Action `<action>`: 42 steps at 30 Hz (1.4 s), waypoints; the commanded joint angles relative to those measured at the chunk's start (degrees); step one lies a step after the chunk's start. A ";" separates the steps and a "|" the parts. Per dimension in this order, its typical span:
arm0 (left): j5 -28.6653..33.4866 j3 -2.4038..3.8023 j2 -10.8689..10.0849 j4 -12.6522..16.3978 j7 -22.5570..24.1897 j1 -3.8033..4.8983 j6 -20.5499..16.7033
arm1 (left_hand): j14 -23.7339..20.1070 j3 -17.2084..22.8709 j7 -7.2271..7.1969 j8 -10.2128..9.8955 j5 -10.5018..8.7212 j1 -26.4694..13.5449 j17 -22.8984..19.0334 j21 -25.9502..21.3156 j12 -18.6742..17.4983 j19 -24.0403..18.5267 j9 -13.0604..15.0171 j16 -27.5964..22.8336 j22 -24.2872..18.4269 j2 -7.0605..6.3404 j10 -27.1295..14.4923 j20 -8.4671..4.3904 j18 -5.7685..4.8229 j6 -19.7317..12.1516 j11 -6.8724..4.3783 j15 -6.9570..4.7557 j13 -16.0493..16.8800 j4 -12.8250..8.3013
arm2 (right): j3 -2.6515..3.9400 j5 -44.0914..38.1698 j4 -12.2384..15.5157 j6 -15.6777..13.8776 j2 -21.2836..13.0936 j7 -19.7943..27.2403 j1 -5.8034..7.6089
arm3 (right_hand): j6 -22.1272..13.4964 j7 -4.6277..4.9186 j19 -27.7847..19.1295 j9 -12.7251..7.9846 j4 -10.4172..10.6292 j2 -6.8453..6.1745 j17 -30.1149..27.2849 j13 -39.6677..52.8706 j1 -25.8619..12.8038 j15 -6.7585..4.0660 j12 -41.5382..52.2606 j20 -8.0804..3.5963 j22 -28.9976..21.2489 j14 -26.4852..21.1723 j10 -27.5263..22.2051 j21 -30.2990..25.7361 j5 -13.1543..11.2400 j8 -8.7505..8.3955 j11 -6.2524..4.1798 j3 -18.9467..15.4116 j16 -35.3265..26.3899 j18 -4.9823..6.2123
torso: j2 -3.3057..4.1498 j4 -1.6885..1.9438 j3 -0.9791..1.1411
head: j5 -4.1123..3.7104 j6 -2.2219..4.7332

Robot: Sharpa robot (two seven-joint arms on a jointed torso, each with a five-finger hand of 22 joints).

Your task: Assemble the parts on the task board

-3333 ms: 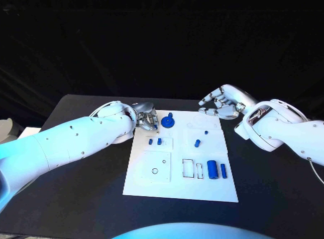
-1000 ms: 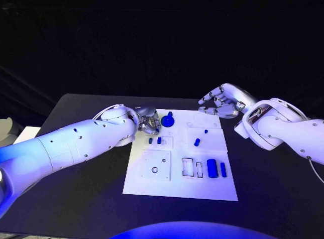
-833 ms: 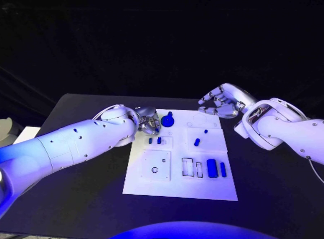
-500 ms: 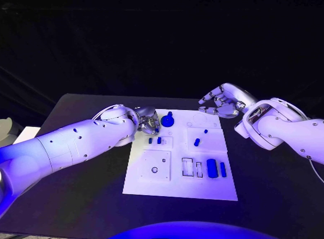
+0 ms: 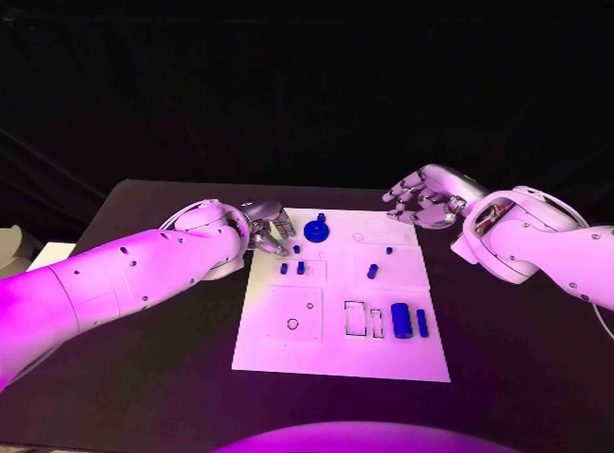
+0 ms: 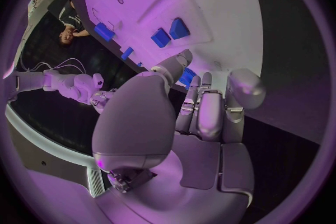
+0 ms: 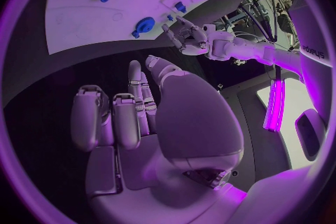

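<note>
The left robot hand [image 5: 269, 226] hovers empty at the board's [image 5: 307, 326] far left corner, fingers loosely apart; its wrist view shows blue parts [image 6: 170, 33] beyond the fingertips; the right robot hand [image 5: 423, 200], curled on nothing, hangs over the black counter [image 5: 157, 377] by the far right corner.

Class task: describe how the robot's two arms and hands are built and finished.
Both arms are smooth, rounded white shells with small dark dots. The left hand and right hand are silver metal with segmented fingers. A thin pale cable hangs by the right arm.
</note>
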 commanded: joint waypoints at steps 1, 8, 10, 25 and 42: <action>6.17 0.24 -1.38 1.27 2.52 0.21 -3.27 | 0.42 -0.42 0.59 0.39 0.40 0.57 -0.11 -0.57 0.90 0.00 0.23 0.01 -0.32 0.45 1.37 0.32 0.00 0.90 -0.29 0.23 0.27 0.06 | 0.02 -9.53 -0.52 7.60 -0.09 -4.80 -0.04 | 0.75 -0.29 0.13 0.12 -0.90 -0.71 5.58 -5.41 1.12 -0.32 -3.40 0.23 0.11 3.91 1.64 -0.14 -0.33 -0.10 -0.01 1.33 -0.30 0.53 | -0.09 -0.01 0.01 | -0.10 0.22; 32.18 0.53 -6.91 5.73 13.02 0.52 -7.63 | 0.40 1.53 1.48 1.86 1.63 0.28 0.87 -4.67 2.54 -1.37 0.46 0.42 -4.02 1.56 5.19 0.22 0.71 5.18 -0.25 0.18 0.22 0.40 | 0.02 -21.35 -0.60 12.56 -0.36 -8.09 -0.21 | 2.16 -1.15 0.41 0.19 -2.14 -1.30 5.13 -14.43 1.30 -0.54 -7.19 0.16 0.13 3.94 3.86 -0.22 -4.70 -0.74 -0.33 3.42 -0.64 0.48 | 0.03 0.07 -0.02 | -1.11 0.85; 45.60 0.53 -8.58 7.39 18.72 0.54 -8.91 | -3.01 2.20 2.02 1.83 1.36 -0.15 -8.93 -13.49 2.24 -4.96 0.27 -4.14 -12.05 1.87 4.42 0.54 2.30 5.75 0.23 0.56 0.06 0.73 | 0.02 -24.62 -0.42 13.80 -0.37 -8.94 -0.47 | 2.30 -1.41 0.41 0.16 -2.17 -1.44 4.90 -16.57 1.03 -0.60 -7.44 0.12 0.02 3.92 3.74 -0.34 -6.57 -1.06 -0.46 3.85 -0.84 0.50 | -0.03 0.16 -0.09 | -1.86 0.91; 81.26 0.23 -14.19 14.95 30.20 0.14 -6.55 | -10.72 2.60 1.76 2.60 1.07 -1.01 -23.54 -23.30 5.99 -10.98 0.27 -11.41 -19.94 3.23 8.20 0.60 3.82 7.86 -0.48 0.32 0.57 1.55 | 0.02 -31.33 -1.41 14.83 1.85 -9.64 -2.30 | 1.98 -1.92 0.21 -0.12 -2.19 -1.51 3.65 -23.90 0.50 -1.74 -7.51 -0.81 -0.81 3.80 2.15 -1.19 -9.35 -1.75 -0.52 5.68 -1.94 0.65 | 0.12 0.09 -0.14 | -2.64 1.24; 83.67 0.15 -15.18 17.92 30.84 0.06 -5.64 | -11.50 2.42 1.63 2.76 1.07 -1.05 -24.92 -23.67 6.47 -11.30 0.28 -12.06 -20.16 3.28 8.41 0.52 3.80 8.09 -0.62 0.24 0.56 1.49 | 0.01 -31.57 -4.02 14.94 5.48 -8.33 -4.37 | 1.99 -1.91 0.19 -0.16 -2.36 -0.84 3.31 -25.99 0.57 -1.90 -7.43 -1.01 -1.06 3.81 2.10 -1.46 -9.51 -1.71 -0.54 6.51 -2.22 0.69 | 0.14 0.05 -0.07 | -2.43 0.86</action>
